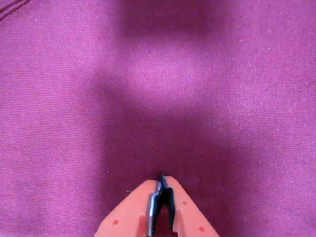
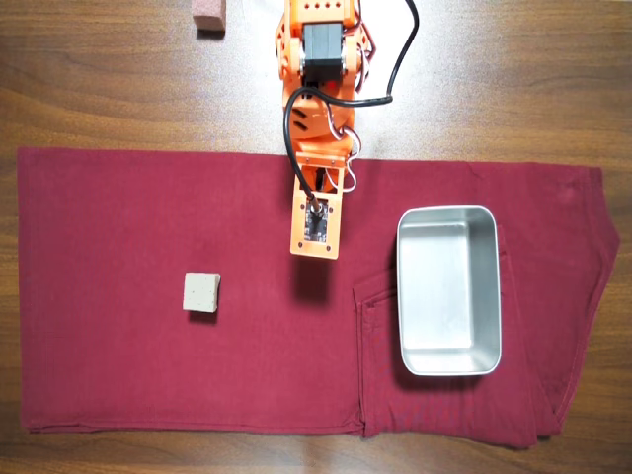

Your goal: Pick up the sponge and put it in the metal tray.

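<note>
The sponge, a small pale grey-beige block, lies on the dark red cloth left of centre in the overhead view. The metal tray sits on the cloth at the right, with nothing in it. The orange arm reaches down from the top edge and ends between the two, closer to the tray. In the wrist view my gripper enters from the bottom, its orange fingers pressed together with nothing between them. It hangs over bare cloth, and neither sponge nor tray shows in that view.
A pinkish-brown block rests on the wooden table at the top edge, left of the arm's base. The cloth covers most of the table, with a seam and folds near the tray.
</note>
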### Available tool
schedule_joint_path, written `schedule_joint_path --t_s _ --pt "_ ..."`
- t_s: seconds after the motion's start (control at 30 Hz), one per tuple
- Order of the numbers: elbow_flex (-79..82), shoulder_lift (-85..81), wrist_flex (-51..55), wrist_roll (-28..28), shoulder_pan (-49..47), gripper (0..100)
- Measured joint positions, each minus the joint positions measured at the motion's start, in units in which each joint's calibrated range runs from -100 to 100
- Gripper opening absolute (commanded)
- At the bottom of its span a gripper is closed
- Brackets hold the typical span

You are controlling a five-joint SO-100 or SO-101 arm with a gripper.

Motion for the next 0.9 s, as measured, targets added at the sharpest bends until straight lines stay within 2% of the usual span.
schedule_joint_path --t_s 0.13,0.17,0.2,0.3,0.47,0.63,0.77,0.9 --pt "0.00 0.78 -0.09 0.29 1.00 6" --pt "-1.10 2.52 -0.85 0.49 1.60 8" --pt "-4.33 7.29 -1.88 1.12 2.49 15" --pt "-18.78 22.92 -6.95 5.03 6.88 30" --pt "-46.04 43.40 -10.52 7.91 17.95 41" --pt "-71.27 67.36 -9.67 10.16 32.50 40" --pt "-91.53 89.24 -5.92 10.21 37.99 40" --pt "-100.55 103.21 -8.36 11.53 42.07 35"
